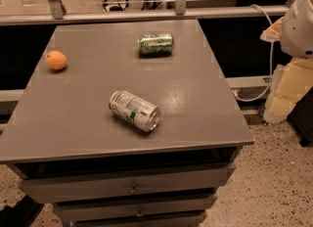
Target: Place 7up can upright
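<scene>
An orange [56, 59] sits near the left edge of the grey cabinet worktop [205, 108], toward the far corner. The 7up can [134, 111] lies on its side near the middle of the front edge, its silver top facing front-right. A dark green patterned can [155, 43] lies on its side near the far edge, well apart from it. Past the right edge, a white rounded robot part [301, 23] shows. The gripper is beside it, open and empty.
</scene>
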Action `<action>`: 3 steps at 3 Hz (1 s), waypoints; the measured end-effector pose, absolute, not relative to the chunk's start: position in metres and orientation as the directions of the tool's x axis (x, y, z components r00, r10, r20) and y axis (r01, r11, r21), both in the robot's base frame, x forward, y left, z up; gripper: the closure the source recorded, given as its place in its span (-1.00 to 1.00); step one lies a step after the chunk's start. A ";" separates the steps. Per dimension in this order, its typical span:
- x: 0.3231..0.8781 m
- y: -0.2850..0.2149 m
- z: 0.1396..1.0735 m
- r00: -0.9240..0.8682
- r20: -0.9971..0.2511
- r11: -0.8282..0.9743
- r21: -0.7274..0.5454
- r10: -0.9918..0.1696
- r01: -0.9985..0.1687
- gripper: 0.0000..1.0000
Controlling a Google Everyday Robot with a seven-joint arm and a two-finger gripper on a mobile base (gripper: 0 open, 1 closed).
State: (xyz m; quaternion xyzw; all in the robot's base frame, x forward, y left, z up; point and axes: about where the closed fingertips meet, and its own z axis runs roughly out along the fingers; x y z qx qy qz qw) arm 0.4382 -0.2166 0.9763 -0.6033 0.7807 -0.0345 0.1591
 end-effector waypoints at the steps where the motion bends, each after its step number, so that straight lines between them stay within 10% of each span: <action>1: 0.439 -0.213 0.976 -0.225 -0.213 0.275 -0.247 -0.951 -0.929 -1.00; 3: 0.456 -0.116 0.942 -0.324 -0.321 0.404 -0.221 -0.890 -0.888 -1.00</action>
